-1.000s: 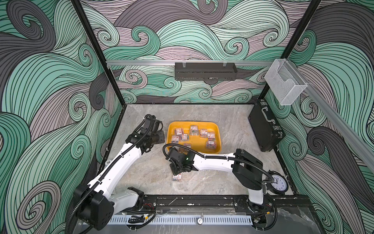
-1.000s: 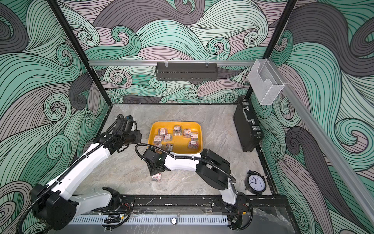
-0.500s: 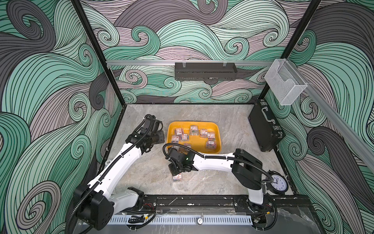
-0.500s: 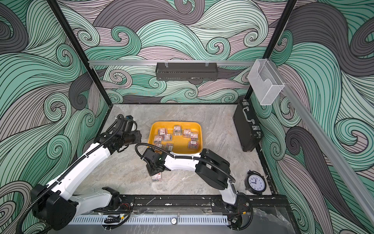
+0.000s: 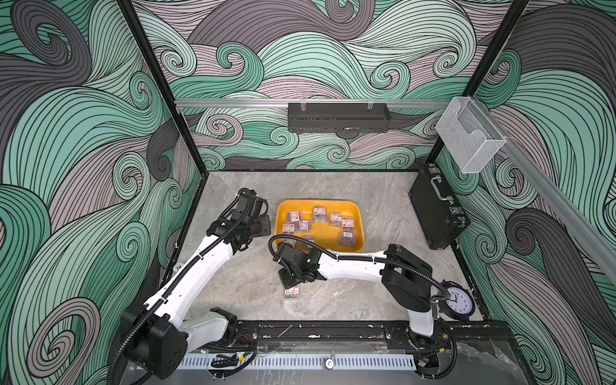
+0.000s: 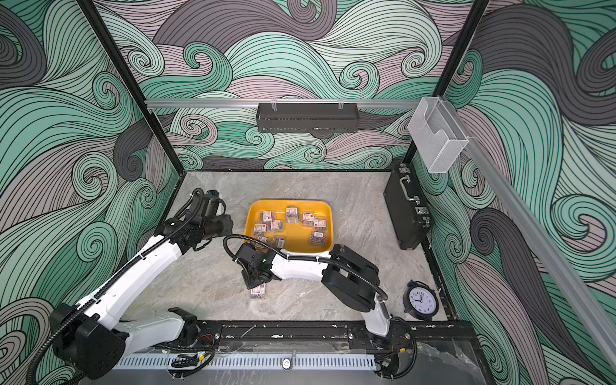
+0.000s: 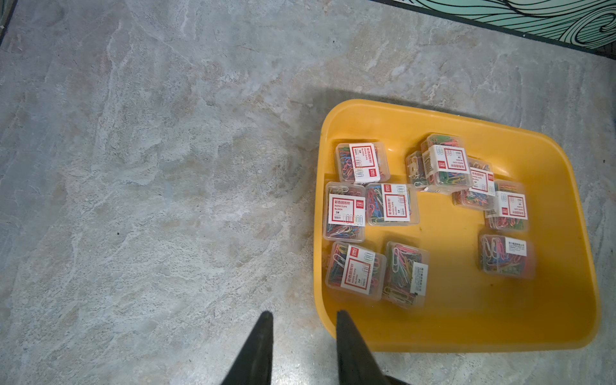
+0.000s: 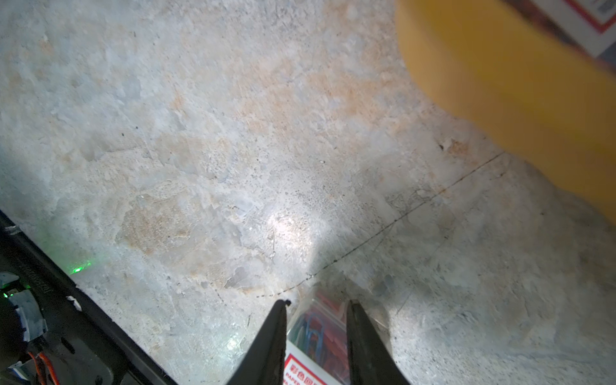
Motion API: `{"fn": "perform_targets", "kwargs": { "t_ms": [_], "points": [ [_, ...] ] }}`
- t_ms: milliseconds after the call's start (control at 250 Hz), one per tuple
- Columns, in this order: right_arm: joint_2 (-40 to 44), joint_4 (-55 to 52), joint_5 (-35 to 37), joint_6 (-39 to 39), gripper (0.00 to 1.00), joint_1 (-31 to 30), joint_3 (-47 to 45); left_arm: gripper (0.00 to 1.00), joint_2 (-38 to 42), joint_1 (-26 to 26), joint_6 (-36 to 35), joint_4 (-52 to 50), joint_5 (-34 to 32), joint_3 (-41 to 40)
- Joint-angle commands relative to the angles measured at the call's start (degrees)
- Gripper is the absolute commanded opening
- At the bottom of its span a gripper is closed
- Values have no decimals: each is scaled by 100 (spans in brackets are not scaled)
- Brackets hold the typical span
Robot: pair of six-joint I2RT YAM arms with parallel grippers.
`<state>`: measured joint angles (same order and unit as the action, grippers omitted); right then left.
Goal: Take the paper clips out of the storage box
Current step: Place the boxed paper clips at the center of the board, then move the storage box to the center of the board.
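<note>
Sitting on the table [image 5: 240, 286] just in front of the storage box [image 7: 466, 320], one paper clip box [image 8: 316, 331] is lying between the right fingers [image 8: 270, 343], which are opening to let it go. In both top views it is showing just under the right wrist, on the robot's side of the storage box's near left corner. Its long axis is appearing to run along the fingers, label end toward the wrist, though from above its outline is looking too nearly square to confirm that.

Ten more paper clip boxes [image 7: 391, 204] are waiting inside the storage box: five are clustering along its left side and five are spreading toward its right, one of those leaning on its neighbours. That is making eleven in all, one out and ten to go.

The likely next step is leaving this one there and reaching back over the front rim, since the rest are lying beyond the right fingers, away from the base. The left fingers [image 7: 256, 350] are hovering parted and empty just beside the left rim, so the left arm is looking nearer to the left cluster.

Farther out, one black briefcase [image 5: 436, 213] is standing against the right wall, one clock [image 5: 458, 300] is sitting by the right arm's base, and one clear bin [image 5: 466, 136] and one black rack [image 5: 338, 116] are hanging above.
</note>
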<state>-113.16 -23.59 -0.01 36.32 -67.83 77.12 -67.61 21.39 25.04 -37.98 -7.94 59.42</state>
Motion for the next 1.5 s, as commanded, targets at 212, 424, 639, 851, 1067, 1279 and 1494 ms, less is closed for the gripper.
{"fn": "perform_targets", "kwargs": {
  "t_ms": [212,424,639,851,1067,1279,1494],
  "points": [
    [122,-137,40,45,33,33,-29,32,126,-38,-25,-212,-34,87],
    [211,-25,-141,132,32,73,-87,32,108,-38,-19,-220,-5,83],
    [585,-5,61,13,34,205,-120,32,10,-38,-7,-150,38,52],
    [1171,-227,429,-317,37,491,-157,33,-210,-43,57,-96,171,113],
    [1734,-520,888,-687,39,1075,-399,33,-548,-38,54,-101,322,202],
    [2081,-723,1165,-1015,42,1735,-588,33,-816,-38,62,45,533,202],
    [2212,-833,1279,-1256,45,2258,-708,31,-1201,-38,70,207,593,167]
  ]
}}
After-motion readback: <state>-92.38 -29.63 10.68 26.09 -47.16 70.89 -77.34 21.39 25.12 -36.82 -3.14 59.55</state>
